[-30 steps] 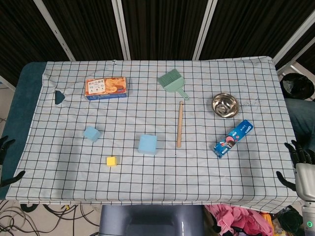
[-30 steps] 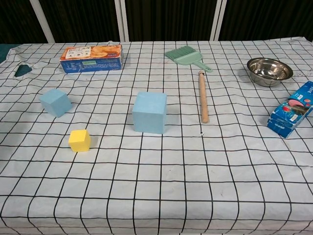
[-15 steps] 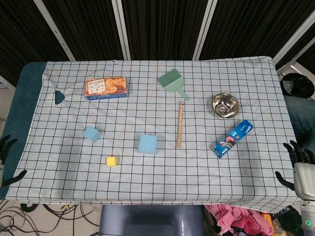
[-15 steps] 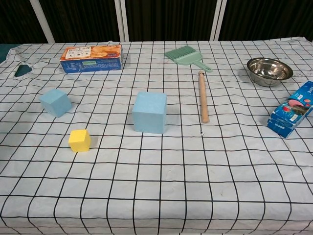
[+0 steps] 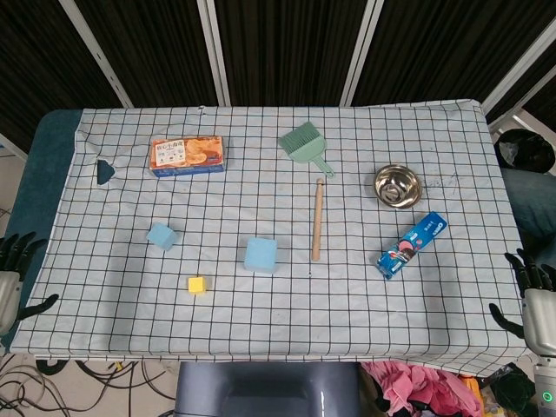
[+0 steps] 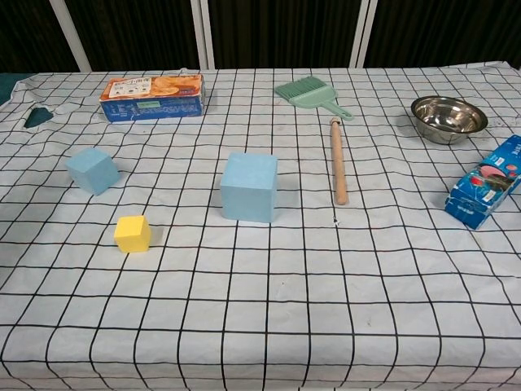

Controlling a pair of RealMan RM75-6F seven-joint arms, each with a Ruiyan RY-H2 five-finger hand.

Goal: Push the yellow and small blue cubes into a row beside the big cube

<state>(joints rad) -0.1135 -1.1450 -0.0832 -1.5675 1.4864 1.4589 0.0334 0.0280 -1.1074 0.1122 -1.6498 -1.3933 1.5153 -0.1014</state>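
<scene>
The left hand (image 5: 10, 282) has crept in a little toward the table edge since a moment ago, showing more of itself at the left border of the head view, while the right hand (image 5: 532, 295) has barely shifted at the right border; nothing on the cloth has budged. Both hands hang off the sides of the table with dark fingers spread apart and nothing in them, well away from the cubes, and neither shows in the chest view. The big cube (image 6: 249, 186) sits near the middle of the checked tablecloth (image 6: 326, 285). The small blue cube (image 6: 92, 169) lies well apart from it to the left, and the yellow cube (image 6: 132, 233) rests nearer the front edge, between the two but closer to the small blue one; none of the three touch. Farther back on the left is an orange biscuit box (image 6: 152, 96), and at the back centre a green hand brush (image 6: 306, 92). A wooden stick (image 6: 338, 160) lies lengthwise just right of the big cube. On the right stand a steel bowl (image 6: 448, 118) and a blue snack packet (image 6: 487, 192).
</scene>
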